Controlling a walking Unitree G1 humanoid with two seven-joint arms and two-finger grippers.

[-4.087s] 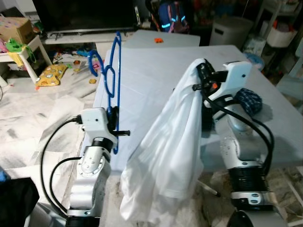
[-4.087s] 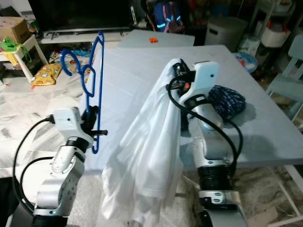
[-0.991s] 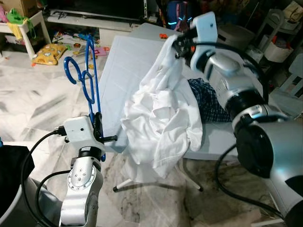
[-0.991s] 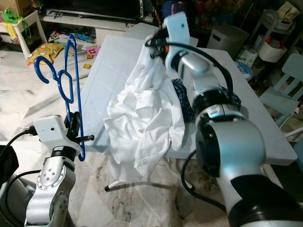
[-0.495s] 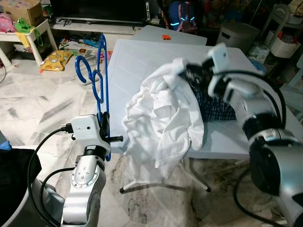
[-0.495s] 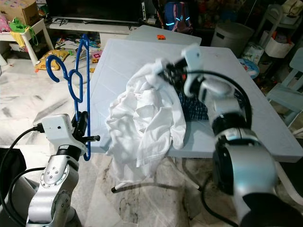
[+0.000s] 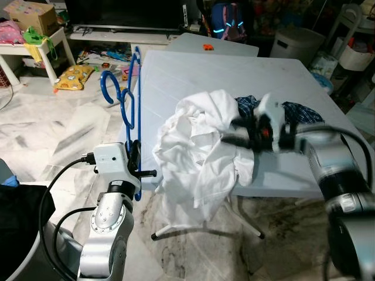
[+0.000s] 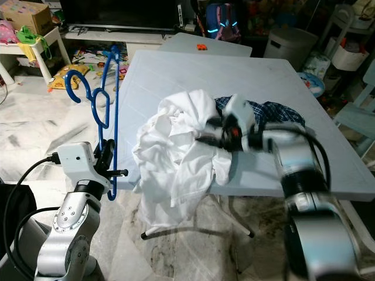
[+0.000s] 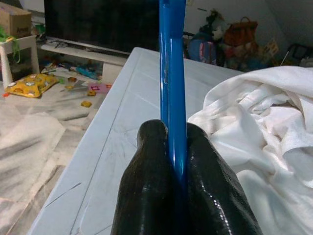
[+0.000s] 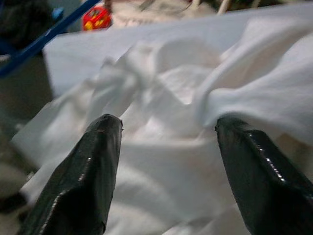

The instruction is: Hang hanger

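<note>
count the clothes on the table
2: a white shirt heaped at the table's near edge, partly hanging off, and a dark plaid garment to the right of it. More may be hidden underneath.

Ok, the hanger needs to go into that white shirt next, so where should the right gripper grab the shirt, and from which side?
Probably the raised fold at the top of the shirt, on the table. It stands proud of the heap, so open fingers can close across it. Come from the right, above the table; the right gripper already faces the cloth, open. The left gripper holds the hanger upright at the table's left edge.
</note>
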